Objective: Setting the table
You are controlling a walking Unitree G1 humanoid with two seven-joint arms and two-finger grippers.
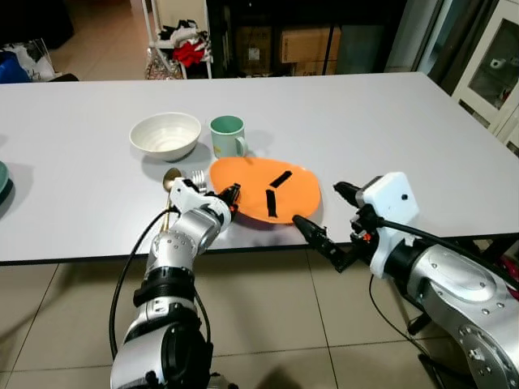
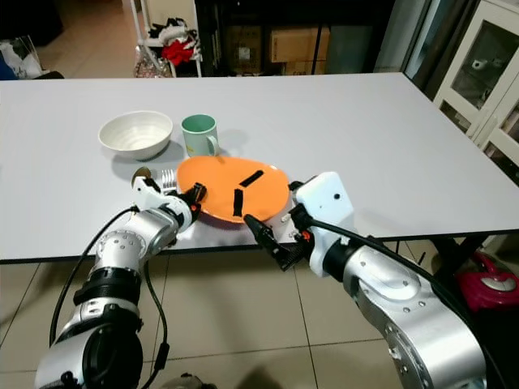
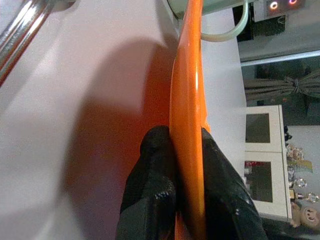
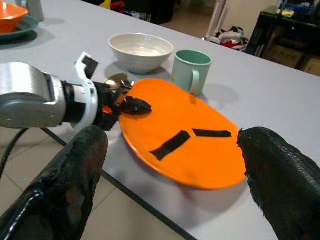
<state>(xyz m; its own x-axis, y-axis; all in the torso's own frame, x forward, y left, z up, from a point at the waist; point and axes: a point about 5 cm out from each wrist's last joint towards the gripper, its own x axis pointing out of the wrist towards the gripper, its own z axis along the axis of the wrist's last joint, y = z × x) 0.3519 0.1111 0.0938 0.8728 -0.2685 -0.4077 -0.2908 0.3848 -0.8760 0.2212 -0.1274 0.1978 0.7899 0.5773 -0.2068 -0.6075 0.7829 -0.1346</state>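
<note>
The left claw point(image 1: 230, 197) pinches the orange plate's point(image 1: 268, 188) rim above the tabletop point(image 1: 365, 121). The right claw point(image 1: 324, 219) hangs spread beside the plate's other edge

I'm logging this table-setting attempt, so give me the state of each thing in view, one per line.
orange plate: held above the table near its front edge, rim pinched by the left claw.
left claw: shut on the plate's rim.
right claw: open, off the table's front edge, holding nothing.
white bowl: upright, looks empty.
green mug: upright beside the bowl.
spoon: lying on the table left of the plate.
</note>
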